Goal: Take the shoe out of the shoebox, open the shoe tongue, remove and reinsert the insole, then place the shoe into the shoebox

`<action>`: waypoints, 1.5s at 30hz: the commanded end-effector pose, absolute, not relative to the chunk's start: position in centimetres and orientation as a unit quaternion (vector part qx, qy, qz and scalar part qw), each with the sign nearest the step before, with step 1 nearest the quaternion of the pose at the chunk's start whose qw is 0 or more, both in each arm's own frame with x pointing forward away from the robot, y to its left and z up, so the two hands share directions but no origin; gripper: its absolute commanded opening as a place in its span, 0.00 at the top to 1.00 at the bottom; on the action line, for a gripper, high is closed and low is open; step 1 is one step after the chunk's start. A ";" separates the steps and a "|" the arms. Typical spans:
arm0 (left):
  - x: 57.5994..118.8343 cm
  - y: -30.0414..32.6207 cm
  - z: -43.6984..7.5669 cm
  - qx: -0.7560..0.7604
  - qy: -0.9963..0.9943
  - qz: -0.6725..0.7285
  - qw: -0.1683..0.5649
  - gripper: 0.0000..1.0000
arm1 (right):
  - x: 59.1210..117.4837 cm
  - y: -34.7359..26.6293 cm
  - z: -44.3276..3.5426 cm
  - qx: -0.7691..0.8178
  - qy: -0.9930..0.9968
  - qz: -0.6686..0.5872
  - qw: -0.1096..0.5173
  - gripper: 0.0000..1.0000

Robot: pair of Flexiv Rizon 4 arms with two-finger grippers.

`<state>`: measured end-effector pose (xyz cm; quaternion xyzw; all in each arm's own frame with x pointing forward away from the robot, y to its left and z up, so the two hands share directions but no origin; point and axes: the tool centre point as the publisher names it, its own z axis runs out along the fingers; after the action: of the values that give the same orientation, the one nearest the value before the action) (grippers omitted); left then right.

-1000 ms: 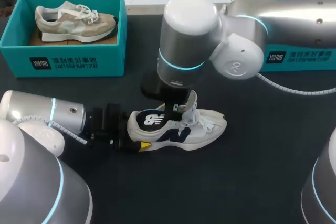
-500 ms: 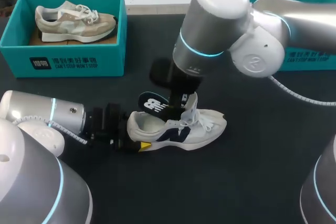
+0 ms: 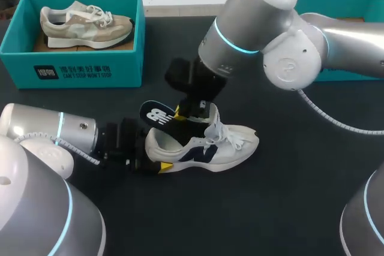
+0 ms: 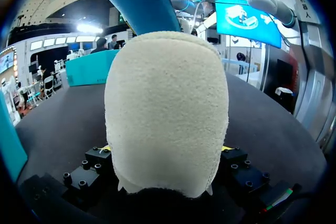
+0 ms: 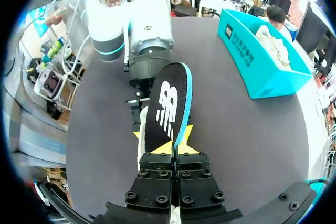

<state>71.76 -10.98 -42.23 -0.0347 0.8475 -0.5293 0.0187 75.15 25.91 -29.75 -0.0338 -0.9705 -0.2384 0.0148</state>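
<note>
A white shoe point(image 3: 231, 145) with a navy side mark lies on its sole on the black table, toe to the right. My left gripper point(image 3: 155, 165) comes in low from the left, and its widely spread fingers press the shoe's heel point(image 4: 165, 114) from both sides. Above the shoe's opening my right gripper point(image 3: 180, 114) is shut on the side edge of a dark insole point(image 3: 157, 115) with a white logo. The insole's heel end is lifted out of the shoe and stretches ahead of the right gripper point(image 5: 172, 148) toward my left arm point(image 5: 149, 24).
A teal shoebox point(image 3: 72, 67) at the back left holds a beige shoe point(image 3: 84, 23). A second teal shoebox point(image 3: 348, 67) stands at the back right, largely hidden behind my right arm. Bare black table lies in front of and to the right of the white shoe.
My right gripper has pulled the insole partly out of the shoe and carried it left, above the heel. The left gripper and the shoe have stayed put.
</note>
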 end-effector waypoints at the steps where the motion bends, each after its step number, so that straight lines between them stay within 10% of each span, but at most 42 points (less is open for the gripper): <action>1: 71.6 -11.1 -42.7 -0.035 0.848 -0.529 0.020 1.00 | 75.8 27.1 -30.0 -0.023 -0.970 -0.239 0.036 1.00; 7: 71.6 -11.1 -42.7 -0.035 0.848 -0.529 0.020 1.00 | 75.6 27.4 -30.1 -0.011 -0.962 -0.263 0.076 0.93; 9: 71.6 -11.1 -42.7 -0.035 0.848 -0.529 0.020 1.00 | 75.5 27.4 -30.0 -0.023 -0.957 -0.276 0.085 0.00; 38: 71.6 -11.1 -42.7 -0.035 0.848 -0.529 0.020 1.00 | 73.5 29.4 -30.6 -0.069 -0.911 -0.342 0.221 0.00; 40: 71.6 -11.1 -42.7 -0.035 0.848 -0.529 0.020 1.00 | 73.4 29.5 -30.9 -0.069 -0.911 -0.341 0.223 0.24; 43: 71.6 -11.1 -42.7 -0.035 0.848 -0.529 0.020 1.00 | 73.4 29.3 -31.1 -0.070 -0.911 -0.341 0.223 0.87; 45: 71.6 -11.1 -42.7 -0.035 0.848 -0.529 0.020 1.00 | 73.4 29.3 -31.1 -0.069 -0.911 -0.341 0.223 1.00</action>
<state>71.76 -10.99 -42.23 -0.0346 0.8475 -0.5293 0.0186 73.37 29.04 -30.93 -0.0698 -0.9110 -0.3406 0.2217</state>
